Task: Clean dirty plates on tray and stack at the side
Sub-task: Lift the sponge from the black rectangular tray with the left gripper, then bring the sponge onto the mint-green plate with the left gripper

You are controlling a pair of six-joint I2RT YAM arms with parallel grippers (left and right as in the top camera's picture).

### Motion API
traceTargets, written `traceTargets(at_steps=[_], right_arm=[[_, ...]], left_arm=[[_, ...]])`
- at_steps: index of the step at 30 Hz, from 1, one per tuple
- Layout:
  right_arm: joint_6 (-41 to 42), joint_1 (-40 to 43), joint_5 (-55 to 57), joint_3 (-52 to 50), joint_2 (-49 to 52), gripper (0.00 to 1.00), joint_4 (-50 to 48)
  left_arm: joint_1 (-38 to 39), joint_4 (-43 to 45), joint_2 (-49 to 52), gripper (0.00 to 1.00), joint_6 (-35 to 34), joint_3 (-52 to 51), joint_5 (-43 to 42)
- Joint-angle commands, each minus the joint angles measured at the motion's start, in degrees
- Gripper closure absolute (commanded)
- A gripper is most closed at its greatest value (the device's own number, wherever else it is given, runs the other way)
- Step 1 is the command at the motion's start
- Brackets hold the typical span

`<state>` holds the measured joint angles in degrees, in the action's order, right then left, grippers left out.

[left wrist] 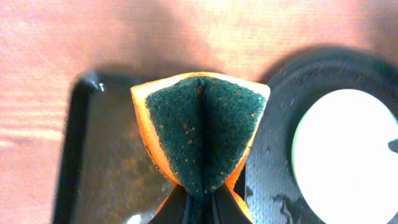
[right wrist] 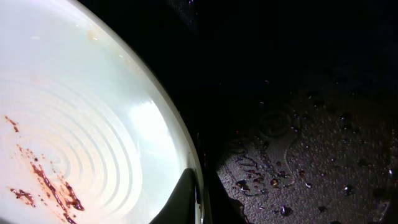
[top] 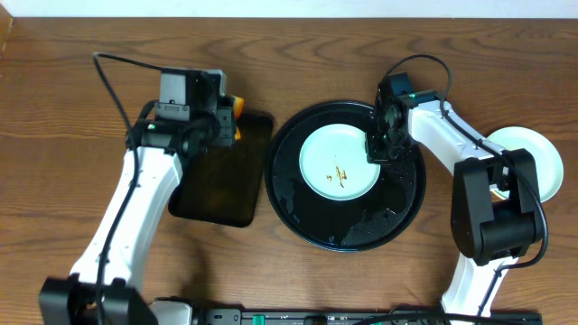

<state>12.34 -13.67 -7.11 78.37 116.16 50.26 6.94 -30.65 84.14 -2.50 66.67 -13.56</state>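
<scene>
Right hand [right wrist: 198,198] pinching plate [right wrist: 93,124] rim | plate pale, brown-smeared, on black tray [right wrist: 298,124] | left hand [left wrist: 200,208] squeezing sponge [left wrist: 202,124]

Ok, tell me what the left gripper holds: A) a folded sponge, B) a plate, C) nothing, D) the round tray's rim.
A: the left gripper is pinched shut on the sponge, which is folded with its green scrub face showing.

**Tally by kind**

Trays, two: one round black tray [top: 361,233], one rectangular black tray [top: 217,194].
Plates, two in view: one brown-smeared plate [top: 321,155], one pale plate [top: 544,155]. Cannot tell if more lie stacked under the pale one.
Sponge [left wrist: 199,130], one.
Robot arms, two.
</scene>
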Motion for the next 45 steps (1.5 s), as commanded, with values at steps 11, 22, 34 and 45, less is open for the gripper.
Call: traceTargets(at_steps=[11, 22, 34, 45], right_arm=[[-0.4, 0.0, 1.7, -2.3, 2.1, 0.99, 0.7], [-0.4, 0.0, 1.7, -2.3, 2.1, 0.99, 0.7], [-0.4, 0.0, 1.7, -2.3, 2.1, 0.99, 0.7], [-0.4, 0.0, 1.7, -2.3, 2.1, 0.99, 0.7]], left_arm=[[-0.2, 3.4, -6.5, 0.93, 1.4, 1.0, 4.5], [-0.2, 3.6, -6.6, 0.92, 1.4, 1.0, 4.5], [-0.2, 3.6, -6.6, 0.93, 1.4, 1.0, 5.4], [-0.1, 0.8, -4.0, 0.93, -1.9, 0.9, 5.5]])
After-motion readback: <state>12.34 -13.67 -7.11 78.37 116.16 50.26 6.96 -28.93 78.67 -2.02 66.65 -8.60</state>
